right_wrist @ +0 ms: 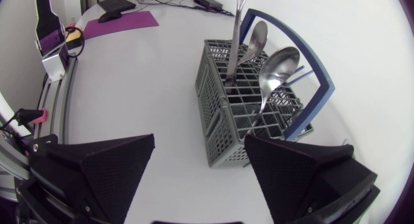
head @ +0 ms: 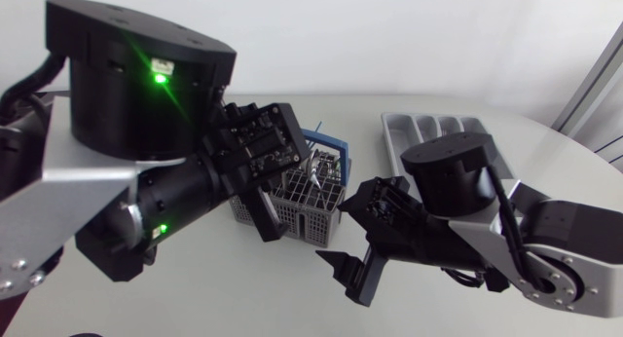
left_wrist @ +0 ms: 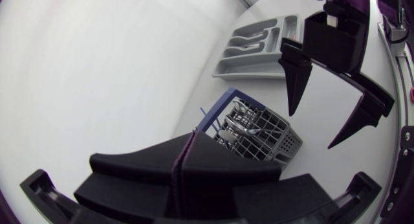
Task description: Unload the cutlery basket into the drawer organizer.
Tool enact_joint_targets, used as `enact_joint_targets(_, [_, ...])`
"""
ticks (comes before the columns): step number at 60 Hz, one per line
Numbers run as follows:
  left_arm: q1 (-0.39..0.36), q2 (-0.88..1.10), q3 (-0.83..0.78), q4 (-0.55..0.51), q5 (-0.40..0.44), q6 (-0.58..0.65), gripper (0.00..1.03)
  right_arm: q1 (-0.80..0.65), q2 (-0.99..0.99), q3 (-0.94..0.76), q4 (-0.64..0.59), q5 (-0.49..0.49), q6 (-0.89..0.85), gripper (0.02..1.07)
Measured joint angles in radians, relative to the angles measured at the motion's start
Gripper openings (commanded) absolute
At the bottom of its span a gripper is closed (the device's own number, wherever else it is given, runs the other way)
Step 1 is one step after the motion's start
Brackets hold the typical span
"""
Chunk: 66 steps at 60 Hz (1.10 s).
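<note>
Your left gripper (left_wrist: 186, 153) hangs just left of the cutlery basket (right_wrist: 217, 114), its jaws clenched on nothing. The grey basket stands on the table (head: 545, 152), and its spoons (right_wrist: 279, 61) stand upright, bowls up, long axis near vertical. Just right of the basket, your right gripper (right_wrist: 199, 146) faces it with jaws released wide, so it looks better placed. The drawer organizer (head: 394, 132) lies further right.

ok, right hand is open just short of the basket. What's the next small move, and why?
Probably ease the right hand forward until its fingers straddle the nearest spoon, then close. The hand is open and empty, the basket sits just ahead of it, and the spoons stand upright above the rim, bowl end up, within easy grasp.
</note>
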Motion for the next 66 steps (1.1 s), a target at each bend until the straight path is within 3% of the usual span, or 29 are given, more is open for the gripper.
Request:
enact_joint_targets(33, [-0.024,-0.010,0.000,0.040,-0.132,0.011,0.03,0.011,0.110,0.075,0.027,0.000,-0.018,1.02])
enact_joint_targets(47, [-0.026,-0.042,0.005,0.042,-0.148,0.011,0.03,0.011,0.129,0.081,0.031,0.000,-0.021,1.02])
enact_joint_targets(57, [-0.029,-0.047,0.048,0.038,-0.128,0.008,0.03,0.001,0.096,0.082,0.037,0.000,-0.021,1.02])
enact_joint_targets(66, [-0.034,-0.058,0.116,-0.053,-0.036,-0.043,0.03,-0.071,-0.011,0.082,0.047,-0.059,-0.020,1.02])
